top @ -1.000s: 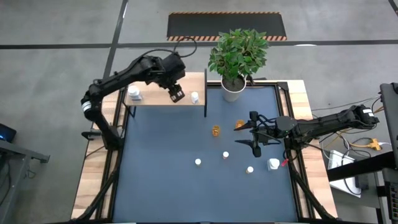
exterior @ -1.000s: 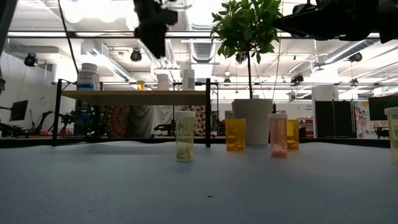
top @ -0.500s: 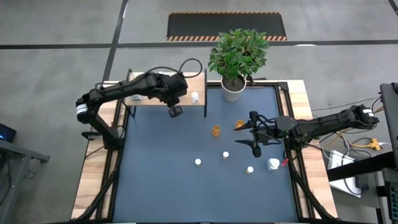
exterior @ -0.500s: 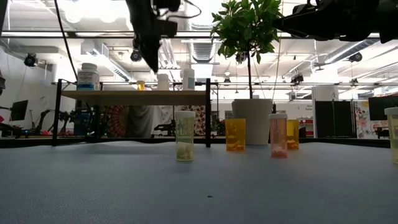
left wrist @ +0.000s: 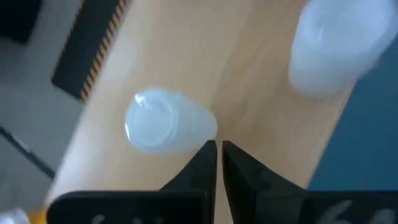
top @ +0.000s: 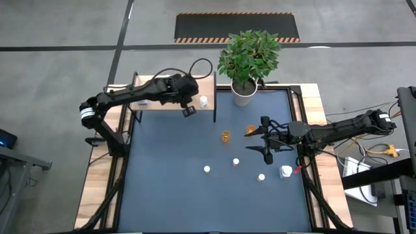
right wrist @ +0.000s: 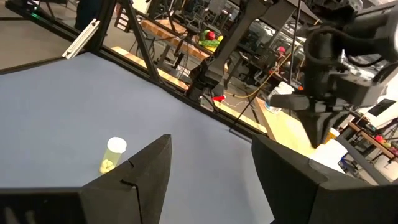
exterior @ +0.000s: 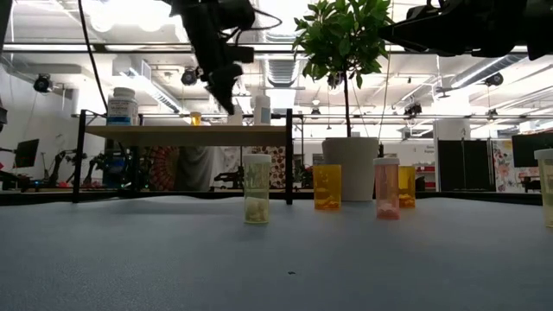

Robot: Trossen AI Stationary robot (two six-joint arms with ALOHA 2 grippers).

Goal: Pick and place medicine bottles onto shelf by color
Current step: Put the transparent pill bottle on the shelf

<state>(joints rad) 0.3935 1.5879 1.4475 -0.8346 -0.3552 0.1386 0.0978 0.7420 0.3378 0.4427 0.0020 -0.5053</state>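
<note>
The light wood shelf (top: 207, 84) stands at the table's far left. On it are a white medicine bottle (top: 203, 101), a second white one (left wrist: 163, 122) and a larger blue-labelled one (exterior: 123, 105). My left gripper (top: 188, 112) is shut, its tips low over the shelf's near edge, right beside the second white bottle. Orange bottles (top: 225, 136) (top: 250, 130) and several pale-capped ones (top: 236, 161) stand on the blue tabletop. My right gripper (top: 260, 140) hovers open among them at the right with nothing between its fingers. My left gripper's shut fingertips (left wrist: 208, 152) point down and stand right at the side of a white bottle (left wrist: 202, 127) that is upright on the shelf board. Whether they touch it, I cannot tell.
A potted plant in a white pot (top: 244, 94) stands at the far edge, just right of the shelf. A wider white bottle (top: 286, 171) stands near the right edge. The nearest third of the tabletop (top: 195, 201) is bare.
My left gripper has shut. It has come down from high above the shelf toward the board's near edge, then shifted a little toward the table's right, ending beside the white bottles. My right arm has kept still.
</note>
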